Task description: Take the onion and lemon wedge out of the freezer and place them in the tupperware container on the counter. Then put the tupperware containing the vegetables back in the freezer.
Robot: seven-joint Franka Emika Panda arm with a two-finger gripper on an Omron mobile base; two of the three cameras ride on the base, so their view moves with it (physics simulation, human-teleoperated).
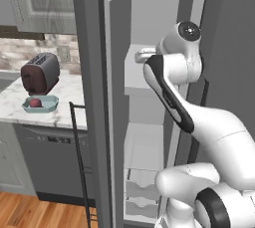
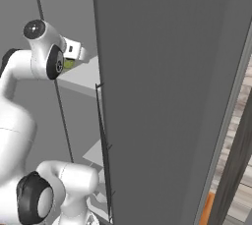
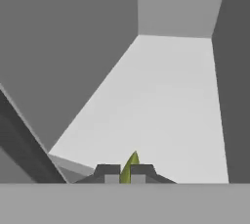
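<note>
Gripper (image 3: 125, 173) is sitting nearly closed, its two dark fingertips pinching the lemon wedge (image 3: 129, 166) between them; the wedge's yellow-green tip is poking up past the tips. It's reaching into the freezer (image 1: 115, 48), just above a white shelf (image 3: 161, 105), with grey inner walls on both sides. From the right base camera a bit of yellow-green (image 2: 69, 64) is showing under the wrist, above that same shelf, so I'm judging the wedge is gripped but not yet brought out of the compartment.

Onion (image 1: 35, 103) is already lying in the container (image 1: 41, 103), which is resting on the counter (image 1: 60, 110) just in front of the toaster (image 1: 40, 72). Freezer door is standing open, arm going through the gap from the lower right.

Progress, as I'm reading it:
- onion out and in the container: done
- wedge grasped: looking done, hold seems centred on the wedge
- wedge withdrawal, carry to the counter, drop in beside the onion: pending
- picking up the loaded container and putting it in the freezer: pending

So roughly halfway, maybe a bit under. Next move is calling for a clean pull-back past the door edge, since the wedge is tiny and the grip contact is small; I can't tell how secure it is.
</note>
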